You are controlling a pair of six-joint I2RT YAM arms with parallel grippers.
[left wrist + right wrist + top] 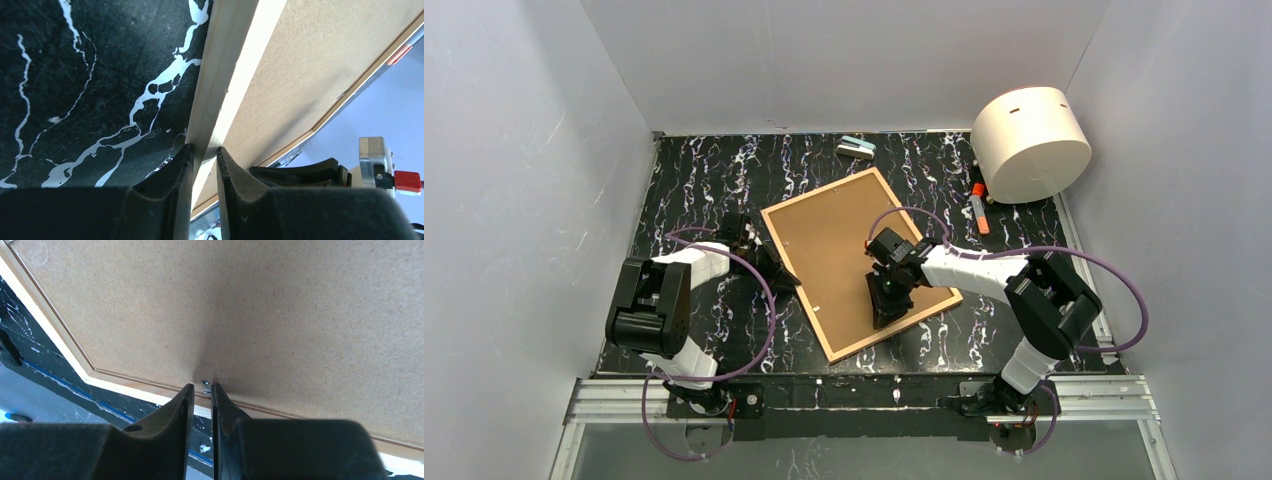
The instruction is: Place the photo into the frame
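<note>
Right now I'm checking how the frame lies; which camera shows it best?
Top external: nearly the whole frame shows, lying back-up with the brown backing board in it. Left wrist shows only one wood edge between the fingers of the left gripper; right wrist shows backing and a strip of edging.

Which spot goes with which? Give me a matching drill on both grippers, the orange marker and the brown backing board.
Things:
1. left gripper
2. right gripper
3. orange marker
4. backing board

Places:
A. beside the white cylinder
B. lying inside the frame
C. at the small metal tab on the board's edge
D. astride the frame's light-wood edging

Pairs: 1-D, 2-C, 3-A, 4-B
</note>
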